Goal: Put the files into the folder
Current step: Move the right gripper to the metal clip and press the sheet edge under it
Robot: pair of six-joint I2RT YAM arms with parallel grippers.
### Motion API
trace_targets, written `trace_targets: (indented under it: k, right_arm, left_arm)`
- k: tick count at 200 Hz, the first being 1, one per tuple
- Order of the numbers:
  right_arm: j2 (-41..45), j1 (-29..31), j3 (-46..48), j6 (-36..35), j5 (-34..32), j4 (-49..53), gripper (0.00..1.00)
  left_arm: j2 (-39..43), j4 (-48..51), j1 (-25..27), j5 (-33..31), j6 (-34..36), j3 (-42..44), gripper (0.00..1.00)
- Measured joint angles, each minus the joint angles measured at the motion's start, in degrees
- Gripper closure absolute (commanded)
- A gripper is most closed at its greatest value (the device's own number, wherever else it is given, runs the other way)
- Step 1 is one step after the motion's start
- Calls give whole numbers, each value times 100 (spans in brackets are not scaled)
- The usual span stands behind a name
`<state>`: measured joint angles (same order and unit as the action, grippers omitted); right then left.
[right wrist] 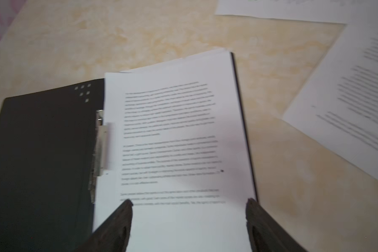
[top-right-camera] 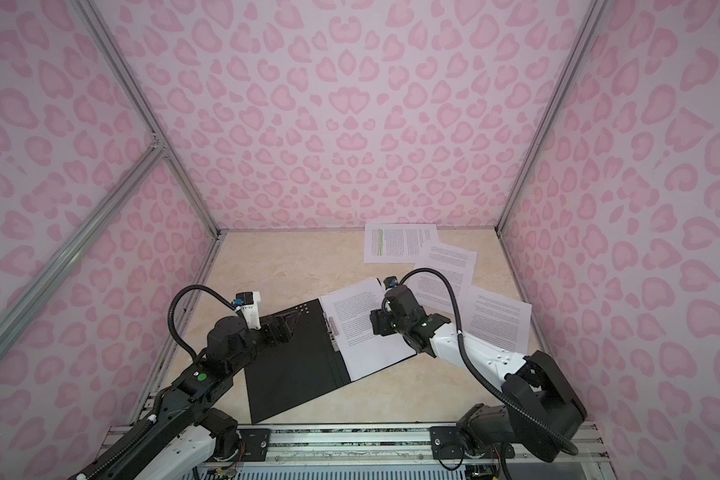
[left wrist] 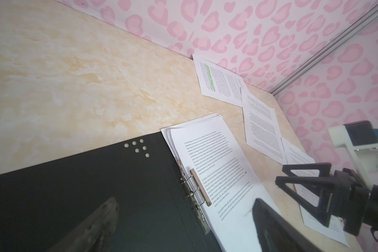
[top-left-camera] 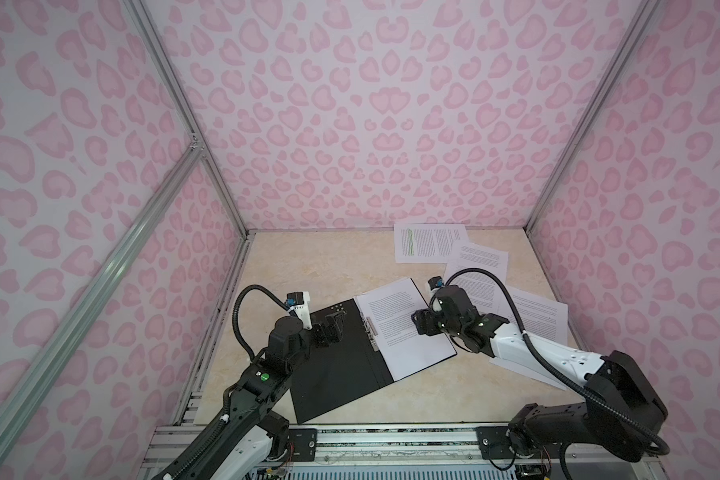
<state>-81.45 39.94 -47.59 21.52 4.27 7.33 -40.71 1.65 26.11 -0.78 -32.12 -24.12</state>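
Now the folder [top-left-camera: 341,370] lies open on the desk [top-left-camera: 308,266]. The left gripper [left wrist: 184,201] is spread wide over its black cover, not touching it. The right gripper [right wrist: 189,203] is spread, empty, over the files [top-left-camera: 404,336] stacked inside. Loose sheets [top-left-camera: 535,318] wait near the folder.

right wrist view: blur smears the print on the top sheet [right wrist: 172,141] and the metal clip [right wrist: 100,148]; the loose sheets [right wrist: 354,104] run off the picture's edge. both top views: the right arm [top-left-camera: 512,345] covers parts of the loose sheets, the left gripper [top-left-camera: 334,326] a patch of the black inside of the folder [top-left-camera: 341,374]; print is too small to read. left wrist view: that gripper's fingers [left wrist: 100,222] are unfocused and cut by the edge.
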Motion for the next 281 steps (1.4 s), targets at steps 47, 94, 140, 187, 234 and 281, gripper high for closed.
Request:
trace_targets:
  k: [47, 94, 140, 187, 234, 281]
  right_arm:
    - [-1692, 804, -1325, 186, 332, 142, 33]
    - [-2575, 981, -1987, 330, 282, 442, 43]
    - [-2933, 999, -2275, 444, 280, 573, 60]
    - [-2994, 1008, -2402, 487, 212, 693, 70]
    - [-3040, 1003, -2420, 531, 269, 791, 76]
    - [-3051, 1014, -2433, 590, 326, 820, 84]
  left_arm:
    - [37, 2, 0, 149, -39, 0, 2]
    - [122, 2, 0, 186, -42, 0, 3]
    - [157, 2, 0, 234, -79, 0, 2]
    - [271, 4, 0, 247, -85, 0, 3]
    - [293, 13, 0, 245, -85, 0, 2]
    - [317, 15, 0, 229, -85, 0, 2]
